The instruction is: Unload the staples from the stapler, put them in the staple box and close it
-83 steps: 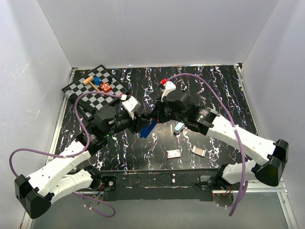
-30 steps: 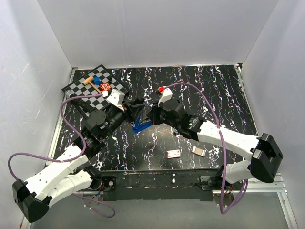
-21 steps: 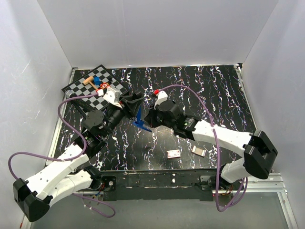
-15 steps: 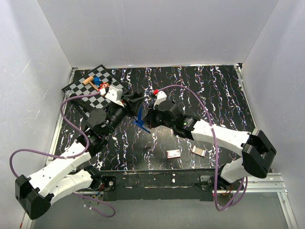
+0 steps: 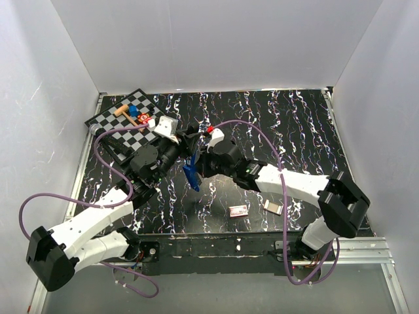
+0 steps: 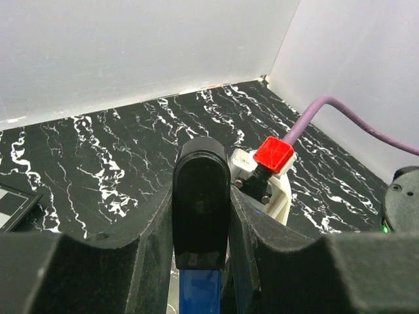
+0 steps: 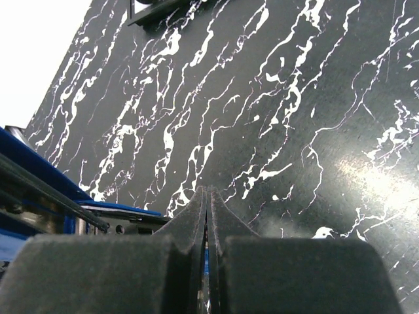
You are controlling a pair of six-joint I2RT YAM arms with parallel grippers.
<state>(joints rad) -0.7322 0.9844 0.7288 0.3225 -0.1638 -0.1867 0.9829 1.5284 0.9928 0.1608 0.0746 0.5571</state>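
Observation:
The blue stapler [image 5: 190, 173] hangs above the black marbled table, standing steeply between the two arms. My left gripper [image 5: 185, 149] is shut on its black end, which fills the gap between the fingers [image 6: 152, 222] in the left wrist view, with the blue body [image 6: 200, 288] below. My right gripper [image 5: 200, 163] meets it from the right. Its pads [image 7: 190, 219] are pressed together, and a blue sliver shows in the slit. In the right wrist view the stapler [image 7: 33, 163] lies open at the left, showing a metal channel and a black rod. No staples can be made out.
A checkerboard [image 5: 127, 124] at the back left holds a wooden hammer [image 5: 124, 111] and a red figure piece. A pink-and-white packet [image 5: 239, 210] and a tan rectangle [image 5: 273, 207] lie near the front edge. White walls close off three sides.
Both grippers stayed on the stapler. It swung from lying slanted, through a V-shaped opening, to standing steeply. The right arm reached further left and the left wrist turned.

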